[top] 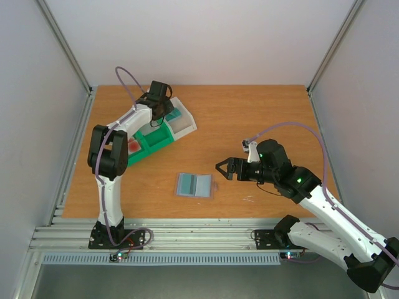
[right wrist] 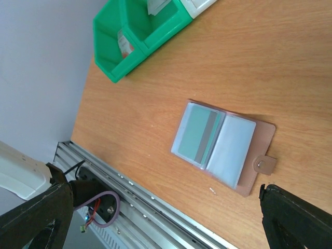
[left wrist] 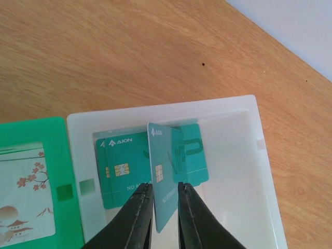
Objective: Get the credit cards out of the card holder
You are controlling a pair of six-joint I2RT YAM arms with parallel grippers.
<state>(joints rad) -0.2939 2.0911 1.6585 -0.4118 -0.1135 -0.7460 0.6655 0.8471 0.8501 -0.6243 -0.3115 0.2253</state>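
Note:
The card holder (top: 194, 185) lies open and flat on the table; in the right wrist view (right wrist: 223, 142) it is tan with clear sleeves, and a teal credit card (right wrist: 199, 136) sits in its left sleeve. My left gripper (top: 159, 103) hangs over the tray's white compartment (left wrist: 238, 104). Its jaws stand a finger's width apart, and a teal card (left wrist: 163, 166) stands tilted between the fingertips (left wrist: 142, 202). More teal cards (left wrist: 122, 168) lie flat in that compartment. My right gripper (top: 225, 168) is wide open and empty, just right of the holder.
The green-and-white compartment tray (top: 156, 138) stands at the back left. Pale cards with a red blotch lie in its green compartments (top: 134, 144), and one shows in the left wrist view (left wrist: 26, 197). A metal rail (top: 187, 233) runs along the near table edge.

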